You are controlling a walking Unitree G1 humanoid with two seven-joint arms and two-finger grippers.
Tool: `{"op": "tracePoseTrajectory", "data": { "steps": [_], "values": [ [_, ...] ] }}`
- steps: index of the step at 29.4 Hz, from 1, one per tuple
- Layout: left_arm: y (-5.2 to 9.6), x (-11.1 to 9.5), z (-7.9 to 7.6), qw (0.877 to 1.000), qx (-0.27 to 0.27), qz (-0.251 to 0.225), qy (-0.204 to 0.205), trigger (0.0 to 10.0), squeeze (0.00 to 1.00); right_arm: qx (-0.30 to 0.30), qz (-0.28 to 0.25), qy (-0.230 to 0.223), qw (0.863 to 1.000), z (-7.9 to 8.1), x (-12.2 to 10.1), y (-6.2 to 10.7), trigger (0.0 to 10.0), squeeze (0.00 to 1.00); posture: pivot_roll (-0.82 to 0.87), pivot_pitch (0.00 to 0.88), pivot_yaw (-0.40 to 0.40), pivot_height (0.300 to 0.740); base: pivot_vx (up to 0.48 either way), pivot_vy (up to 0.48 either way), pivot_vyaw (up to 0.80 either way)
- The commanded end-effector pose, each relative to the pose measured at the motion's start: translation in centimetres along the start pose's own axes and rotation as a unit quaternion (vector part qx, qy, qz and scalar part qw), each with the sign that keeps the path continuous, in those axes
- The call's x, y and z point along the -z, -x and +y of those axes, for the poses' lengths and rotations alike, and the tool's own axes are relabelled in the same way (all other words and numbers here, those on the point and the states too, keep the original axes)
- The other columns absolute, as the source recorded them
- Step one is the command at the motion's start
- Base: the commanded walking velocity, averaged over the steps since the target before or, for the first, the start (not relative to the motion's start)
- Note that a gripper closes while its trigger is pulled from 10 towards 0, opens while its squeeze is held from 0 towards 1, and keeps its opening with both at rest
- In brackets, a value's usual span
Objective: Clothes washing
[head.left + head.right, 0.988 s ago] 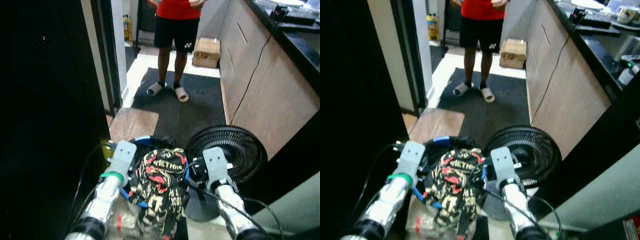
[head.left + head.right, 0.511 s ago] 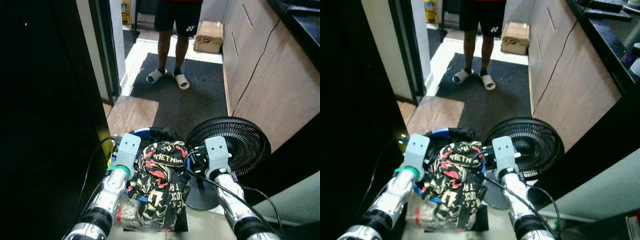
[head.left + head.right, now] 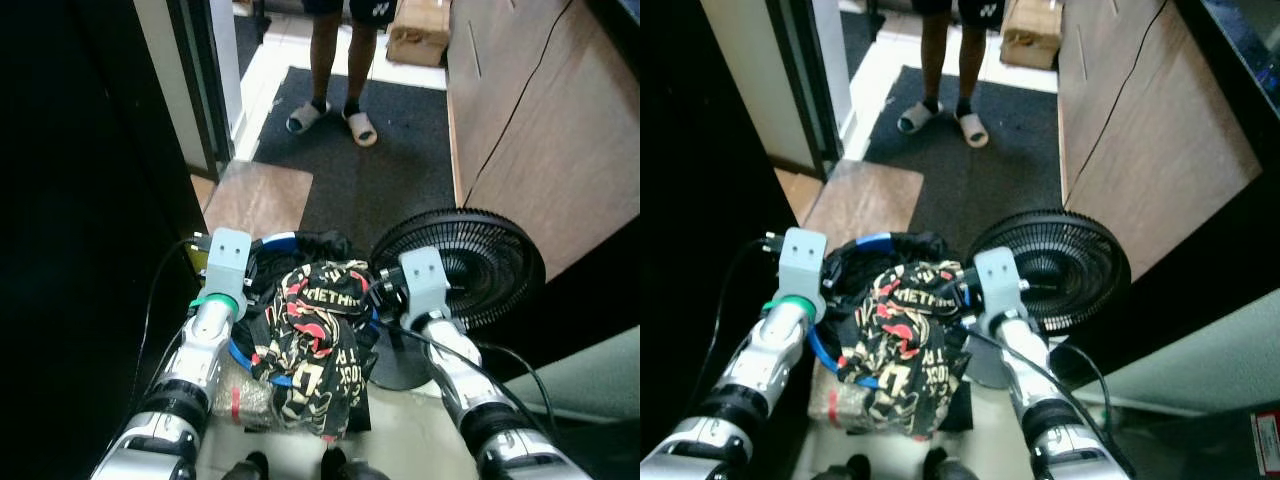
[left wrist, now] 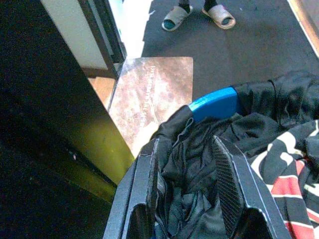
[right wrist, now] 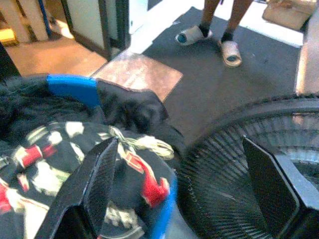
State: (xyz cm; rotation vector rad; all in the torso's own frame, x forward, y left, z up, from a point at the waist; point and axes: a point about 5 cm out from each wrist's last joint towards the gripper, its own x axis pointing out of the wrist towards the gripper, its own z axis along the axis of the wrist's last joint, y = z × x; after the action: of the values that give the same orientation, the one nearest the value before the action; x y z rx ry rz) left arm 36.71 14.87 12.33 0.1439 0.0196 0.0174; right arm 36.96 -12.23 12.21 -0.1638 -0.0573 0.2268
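Closest to me, on the floor, stands a blue-rimmed laundry basket (image 3: 262, 368) heaped with clothes, a black, red and cream printed garment (image 3: 315, 350) on top hanging well over the near rim, and that loose drape looks likeliest to slide off or catch underfoot. The left gripper (image 4: 187, 186) has its fingers spread around the rim and a fold of dark cloth (image 4: 192, 149), so I'd guess a hold there would be partly on fabric, which could slip. The right gripper (image 5: 184, 189) is spread wide, one finger (image 5: 102, 174) over the basket's edge and the other (image 5: 266, 186) across the grille of a black floor fan (image 3: 465, 270) standing just beside the basket; a small swing right could knock the fan or snag the cable (image 3: 500, 355) near that arm. Beyond lie a brown doormat (image 3: 258, 205), a dark door frame (image 3: 195, 90) on the left, and a person's feet in sandals (image 3: 330, 117) on the grey mat (image 3: 385, 150), right in the narrow way ahead.
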Motion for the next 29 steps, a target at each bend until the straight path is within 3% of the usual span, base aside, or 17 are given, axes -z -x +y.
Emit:
{"op": "tracePoseTrajectory", "data": {
  "steps": [1,2,4,5,7,14,17,21,29],
  "values": [
    [0.8,1.0,0.7,1.0,-0.011,0.013,0.009,10.0,0.0,-0.006,0.049,-0.03,0.998,1.3,1.4,0.0,10.0,0.0,0.12,0.298,-0.027,0.74,0.0,0.0,0.0],
    [0.8,1.0,0.7,1.0,-0.011,0.013,0.009,10.0,0.0,-0.006,0.049,-0.03,0.998,1.3,1.4,0.0,10.0,0.0,0.12,0.298,-0.027,0.74,0.0,0.0,0.0],
    [1.7,0.9,1.8,0.999,-0.034,0.002,0.015,10.0,0.0,-0.071,0.081,-0.052,0.993,4.7,1.9,-0.1,10.0,0.0,0.17,0.316,-0.062,0.74,0.0,0.0,0.0],
    [1.7,0.9,1.8,0.999,-0.034,0.002,0.015,10.0,0.0,-0.071,0.081,-0.052,0.993,4.7,1.9,-0.1,10.0,0.0,0.17,0.316,-0.062,0.74,0.0,0.0,0.0],
    [2.4,1.0,2.6,0.999,-0.05,-0.002,0.018,10.0,0.0,-0.13,0.102,-0.053,0.985,6.7,2.7,0.5,10.0,0.0,0.18,0.327,-0.074,0.74,0.0,0.0,0.0],
    [3.2,1.1,3.2,0.998,-0.062,0.0,0.02,10.0,0.0,-0.191,0.12,-0.059,0.972,8.3,3.4,1.2,10.0,0.0,0.19,0.355,-0.086,0.74,0.0,0.0,0.0],
    [3.4,1.0,3.3,0.998,-0.063,0.001,0.021,10.0,0.0,-0.202,0.125,-0.06,0.969,8.8,3.7,1.4,10.0,0.0,0.19,0.361,-0.087,0.74,0.0,0.0,0.0],
    [4.0,0.8,3.3,0.998,-0.063,0.006,0.022,10.0,0.0,-0.199,0.154,-0.025,0.968,9.1,5.4,2.5,10.0,0.0,0.19,0.372,-0.084,0.74,0.0,0.0,0.0],
    [4.8,0.8,3.0,0.998,-0.051,0.018,0.018,10.0,0.0,-0.146,0.174,0.0,0.974,7.0,6.8,3.3,10.0,0.0,0.17,0.418,-0.049,0.74,0.0,0.0,0.0]
  ]
}}
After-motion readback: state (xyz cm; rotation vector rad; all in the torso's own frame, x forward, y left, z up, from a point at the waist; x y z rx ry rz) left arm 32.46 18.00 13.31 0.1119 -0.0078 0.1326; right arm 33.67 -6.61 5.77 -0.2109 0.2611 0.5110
